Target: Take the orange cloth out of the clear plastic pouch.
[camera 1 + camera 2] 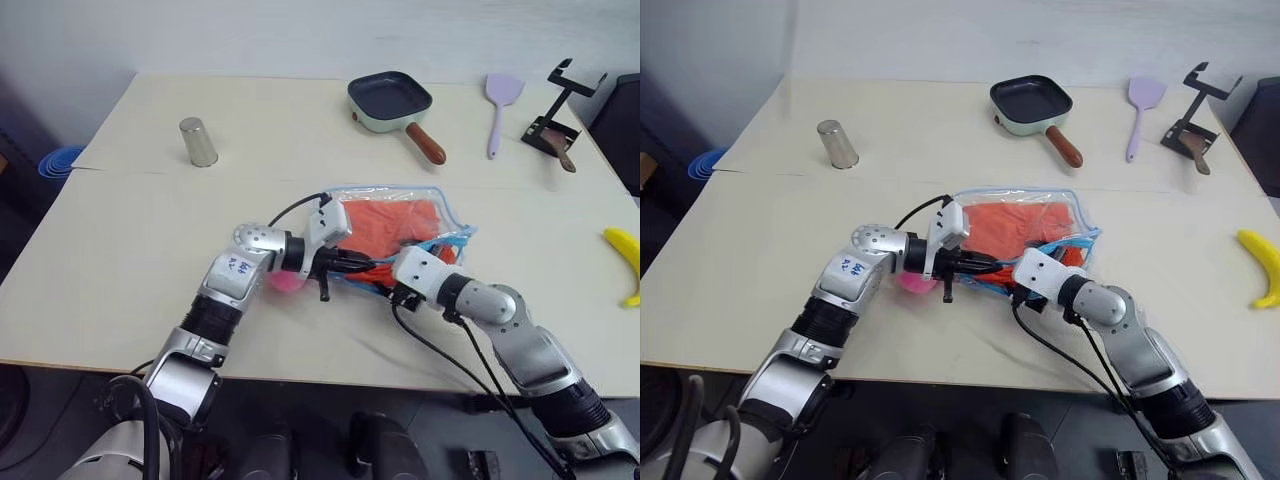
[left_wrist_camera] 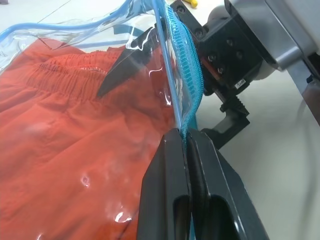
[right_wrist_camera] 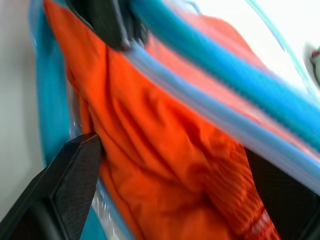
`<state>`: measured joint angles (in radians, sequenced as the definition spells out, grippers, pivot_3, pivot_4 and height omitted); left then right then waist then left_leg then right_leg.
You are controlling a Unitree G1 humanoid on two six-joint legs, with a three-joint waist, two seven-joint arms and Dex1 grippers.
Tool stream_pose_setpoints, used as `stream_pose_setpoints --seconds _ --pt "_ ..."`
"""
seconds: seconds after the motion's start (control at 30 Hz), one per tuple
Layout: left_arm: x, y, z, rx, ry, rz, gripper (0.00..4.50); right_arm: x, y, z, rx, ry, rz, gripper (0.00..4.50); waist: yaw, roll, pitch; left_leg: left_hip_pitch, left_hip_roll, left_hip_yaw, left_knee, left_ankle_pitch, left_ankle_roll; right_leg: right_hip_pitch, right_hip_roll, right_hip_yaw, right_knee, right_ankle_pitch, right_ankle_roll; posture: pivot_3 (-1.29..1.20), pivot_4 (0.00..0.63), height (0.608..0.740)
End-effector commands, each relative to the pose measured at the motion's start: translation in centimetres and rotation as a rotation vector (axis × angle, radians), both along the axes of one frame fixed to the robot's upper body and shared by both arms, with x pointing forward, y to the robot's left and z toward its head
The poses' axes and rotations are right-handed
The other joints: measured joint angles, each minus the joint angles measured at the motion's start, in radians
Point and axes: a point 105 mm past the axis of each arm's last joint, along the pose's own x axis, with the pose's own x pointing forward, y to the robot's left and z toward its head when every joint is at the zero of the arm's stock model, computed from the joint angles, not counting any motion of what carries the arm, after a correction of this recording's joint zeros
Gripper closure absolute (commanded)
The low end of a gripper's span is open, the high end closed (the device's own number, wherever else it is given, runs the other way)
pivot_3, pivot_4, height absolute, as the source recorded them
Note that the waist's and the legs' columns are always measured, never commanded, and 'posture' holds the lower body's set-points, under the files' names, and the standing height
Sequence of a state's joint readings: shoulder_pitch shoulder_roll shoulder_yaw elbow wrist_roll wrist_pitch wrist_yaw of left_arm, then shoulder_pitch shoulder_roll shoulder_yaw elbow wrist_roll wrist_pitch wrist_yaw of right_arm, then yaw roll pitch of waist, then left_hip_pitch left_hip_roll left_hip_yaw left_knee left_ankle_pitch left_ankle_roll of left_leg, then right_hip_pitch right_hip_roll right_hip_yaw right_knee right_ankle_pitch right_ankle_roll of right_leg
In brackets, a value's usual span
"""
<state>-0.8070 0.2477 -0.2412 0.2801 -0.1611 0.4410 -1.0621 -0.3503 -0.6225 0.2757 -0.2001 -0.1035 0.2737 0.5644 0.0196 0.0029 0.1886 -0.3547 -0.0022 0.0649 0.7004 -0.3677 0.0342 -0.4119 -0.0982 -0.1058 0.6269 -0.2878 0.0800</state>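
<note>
While the metal cup (image 1: 198, 142) stands alone far left on the table (image 1: 120, 260), the action is mid-table. Left tool (image 2: 186, 142) has its fingers pressed together on the blue zip edge of the pouch (image 1: 448, 215), pinching it at the near side, with a small pink toy (image 1: 283, 283) just under that wrist. Cloth (image 1: 385, 225) sits inside the pouch, showing orange through the clear plastic (waistband-like gathers visible in the left wrist view). Right tool (image 3: 170, 190) stands wide apart at the pouch mouth, one finger (image 3: 75, 175) outside the zip edge, the other (image 2: 125, 67) reaching in over the cloth. Behind, a pan (image 1: 392, 102), then a lilac spatula (image 1: 500, 105), a black stand (image 1: 560, 115), and a banana (image 1: 626, 262) at the right edge.
</note>
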Motion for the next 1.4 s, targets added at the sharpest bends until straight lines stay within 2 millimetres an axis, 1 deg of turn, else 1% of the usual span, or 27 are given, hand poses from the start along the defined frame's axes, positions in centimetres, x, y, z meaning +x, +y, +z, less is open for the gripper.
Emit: stream_pose_setpoints --seconds 0.03,0.1,0.17,0.23,0.27,0.3,0.37,0.43,0.5,0.53,0.67,0.73,0.83,0.9,0.97,1.0,1.07,1.13,1.2,1.3,1.4 --pt "-0.4 -0.8 1.5 -0.042 -0.030 -0.036 4.48 0.3 1.3 -0.5 -0.011 0.029 0.048 0.00 -0.001 0.000 0.000 0.000 0.000 0.000 0.000 0.000 0.000 0.000 0.000 0.000 0.000 0.000 0.000 0.00 0.150 0.740" --pt "-0.4 -0.9 1.5 -0.041 -0.030 -0.040 4.48 0.8 1.7 -0.9 0.017 0.081 0.041 0.00 -0.007 0.000 0.000 0.000 0.000 0.000 0.000 0.000 0.000 0.000 0.000 0.000 0.000 0.000 0.000 0.00 0.150 0.740" --pt "-0.4 -0.9 1.5 -0.042 -0.029 -0.040 4.48 1.1 1.8 -1.5 0.007 0.142 0.032 0.00 -0.011 0.000 0.000 0.000 0.001 0.000 0.000 0.000 -0.001 0.000 0.000 0.000 0.000 0.000 0.000 0.00 0.150 0.740" --pt "-0.3 -0.9 1.5 -0.043 -0.030 -0.039 4.48 1.4 2.0 -2.5 0.035 0.248 0.005 0.00 -0.016 0.000 0.000 0.000 0.001 0.000 0.000 0.000 -0.001 0.000 0.000 0.000 0.000 0.000 0.000 0.00 0.150 0.740" --pt "-0.3 -1.0 1.5 -0.043 -0.030 -0.039 4.50 1.4 2.1 -3.1 0.046 0.306 0.000 0.19 -0.018 0.000 0.000 0.000 0.001 -0.001 0.000 0.000 -0.001 0.000 -0.001 0.000 0.000 0.000 0.000 0.00 0.150 0.740" --pt "-0.3 -1.0 1.5 -0.044 -0.031 -0.039 4.50 1.3 2.2 -3.6 0.072 0.371 -0.013 0.41 -0.021 0.000 0.000 0.001 0.001 -0.001 0.000 0.000 -0.001 0.001 -0.001 0.000 0.000 0.000 0.000 0.00 0.150 0.740" --pt "-0.3 -1.0 1.5 -0.046 -0.032 -0.038 4.50 1.1 2.4 -4.3 0.084 0.445 -0.021 0.91 -0.022 0.000 -0.001 0.001 0.001 -0.001 0.000 0.000 -0.001 0.002 -0.001 0.000 0.001 0.000 0.000 0.00 0.150 0.740" --pt "-0.2 -1.1 1.4 -0.048 -0.032 -0.036 4.50 1.1 2.4 -4.5 0.075 0.470 -0.021 1.61 -0.022 0.000 -0.002 0.002 0.002 -0.001 0.000 0.001 -0.001 0.002 -0.001 0.000 0.001 0.000 0.000 0.00 0.150 0.740" --pt "-0.2 -1.0 1.4 -0.054 -0.031 -0.027 4.50 1.4 2.2 -4.3 0.075 0.455 -0.037 2.30 -0.021 0.000 -0.003 0.002 0.001 -0.001 0.000 0.001 -0.001 0.002 -0.001 0.000 0.001 0.000 0.000 0.00 0.150 0.740" --pt "-0.1 -0.9 1.3 -0.055 -0.030 -0.022 4.50 1.6 1.9 -4.1 0.073 0.438 -0.053 2.55 -0.021 0.000 -0.003 0.002 0.001 -0.001 0.000 0.001 -0.001 0.002 -0.001 0.000 0.001 0.000 0.000 0.00 0.150 0.740" --pt "0.0 -0.6 1.1 -0.057 -0.027 -0.007 4.50 2.0 1.3 -3.5 0.084 0.395 -0.072 3.86 -0.020 0.000 -0.003 0.002 0.001 -0.001 0.000 0.001 -0.001 0.002 -0.002 0.000 0.001 0.000 0.000 0.00 0.150 0.740" --pt "0.0 -0.5 1.0 -0.060 -0.023 0.003 4.50 2.4 0.9 -2.7 0.098 0.343 -0.085 4.48 -0.020 -0.001 -0.003 0.002 0.001 -0.001 0.000 0.001 -0.001 0.002 -0.002 0.000 0.001 0.000 0.000 0.00 0.150 0.740" --pt "0.1 -0.4 0.9 -0.065 -0.016 0.014 4.50 2.5 0.6 -1.8 0.119 0.311 -0.065 4.48 -0.020 -0.001 -0.003 0.002 0.000 -0.001 0.000 0.001 -0.001 0.002 -0.002 0.000 0.001 0.000 0.000 0.00 0.150 0.740" --pt "0.2 -0.1 0.8 -0.076 0.005 0.034 4.50 2.2 0.8 -0.4 0.212 0.318 -0.025 4.48 -0.019 -0.001 -0.003 0.002 0.000 -0.001 0.000 0.001 -0.001 0.002 -0.002 0.000 0.001 0.000 0.000 0.00 0.150 0.740" --pt "0.4 0.2 0.6 -0.088 0.026 0.065 4.50 0.9 1.6 1.5 0.306 0.347 0.111 4.48 -0.018 -0.001 -0.003 0.001 0.000 -0.002 0.000 0.001 -0.001 0.002 -0.002 -0.001 0.000 0.000 0.000 0.00 0.150 0.740" --pt "0.6 0.2 0.6 -0.098 0.041 0.081 4.50 -0.1 1.9 2.2 0.328 0.367 0.195 4.48 -0.017 -0.001 -0.003 0.001 0.000 -0.002 0.000 0.001 -0.001 0.001 -0.002 -0.001 0.000 0.000 0.000 0.00 0.150 0.740" --pt "0.8 0.3 0.6 -0.113 0.058 0.103 4.50 -1.8 2.1 3.0 0.329 0.391 0.326 4.48 -0.018 -0.001 -0.003 0.000 0.000 -0.002 0.000 0.001 -0.001 0.001 -0.002 -0.001 0.000 0.000 0.000 0.00 0.150 0.740" --pt "1.2 0.4 0.6 -0.125 0.076 0.139 4.50 -3.6 1.7 3.5 0.329 0.452 0.425 4.48 -0.014 -0.001 -0.003 -0.001 0.000 -0.002 0.000 0.001 -0.001 0.000 -0.002 -0.001 0.000 0.000 0.000 0.00 0.150 0.740" --pt "1.5 0.5 0.6 -0.130 0.088 0.167 4.50 -4.8 1.1 3.6 0.314 0.509 0.472 4.48 -0.014 -0.001 -0.003 -0.001 0.000 -0.003 0.000 0.001 -0.001 0.000 -0.002 -0.002 -0.001 0.000 0.000 0.00 0.150 0.740" --pt "1.9 0.6 0.6 -0.128 0.095 0.200 4.50 -6.6 0.0 2.6 0.197 0.584 0.517 4.48 -0.009 -0.001 -0.003 -0.001 0.000 -0.003 0.000 0.000 -0.001 0.000 -0.003 -0.002 -0.001 0.000 0.000 0.00 0.150 0.740" --pt "2.2 0.7 0.7 -0.135 0.103 0.222 4.50 -7.9 -0.6 2.3 0.149 0.607 0.543 4.48 -0.006 -0.001 -0.002 -0.001 0.000 -0.003 -0.001 0.000 -0.001 0.000 -0.003 -0.002 -0.001 0.000 0.000 0.00 0.150 0.740"
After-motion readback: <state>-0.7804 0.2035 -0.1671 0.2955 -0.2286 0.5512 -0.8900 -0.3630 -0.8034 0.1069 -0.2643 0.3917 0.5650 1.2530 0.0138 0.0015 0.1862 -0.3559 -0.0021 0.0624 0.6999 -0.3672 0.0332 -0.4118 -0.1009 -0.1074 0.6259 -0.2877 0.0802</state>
